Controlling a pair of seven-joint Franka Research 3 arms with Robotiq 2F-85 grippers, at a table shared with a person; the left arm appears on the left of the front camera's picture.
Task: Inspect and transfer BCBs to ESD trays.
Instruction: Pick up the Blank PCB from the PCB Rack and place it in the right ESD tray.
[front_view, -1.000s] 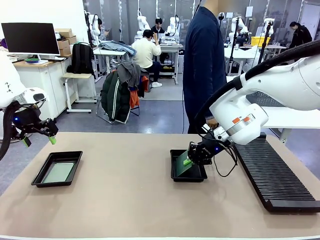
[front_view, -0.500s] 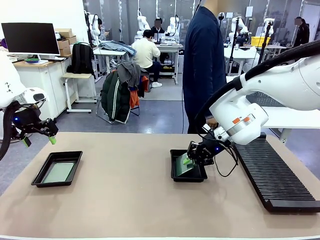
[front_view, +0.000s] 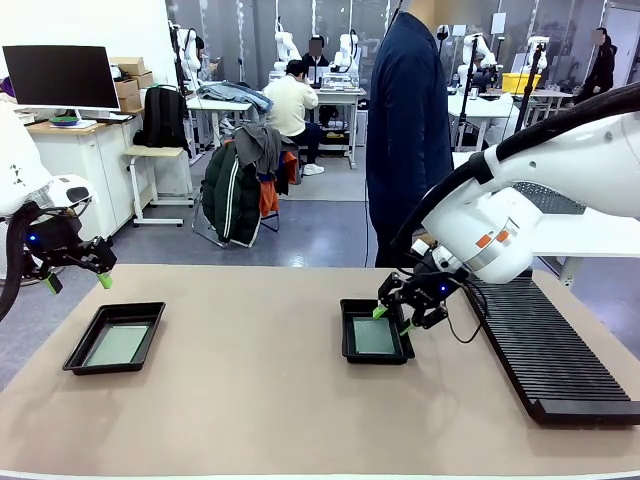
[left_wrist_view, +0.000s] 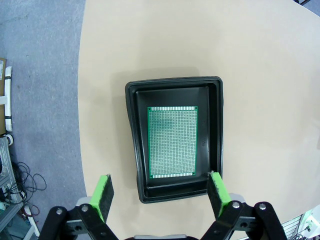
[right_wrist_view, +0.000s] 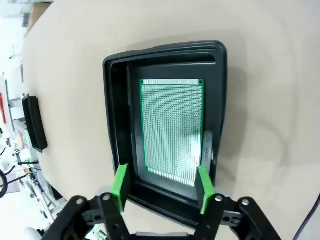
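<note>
The right gripper (front_view: 401, 314) had just let go, jaws spread; its PCB (right_wrist_view: 172, 129) lay flat in the right tray (front_view: 345, 340). The left gripper (front_view: 76, 273) hung open above the left tray (left_wrist_view: 132, 125), already filled.

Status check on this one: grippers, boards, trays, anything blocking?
Left gripper open, above the left tray. Right gripper open over the right tray. A board flat in each tray. No obstruction seen.

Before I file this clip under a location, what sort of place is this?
Likely a robotics lab or workshop: other robot arms at tables behind, a monitor on a desk, and a slotted rack on the table.
</note>
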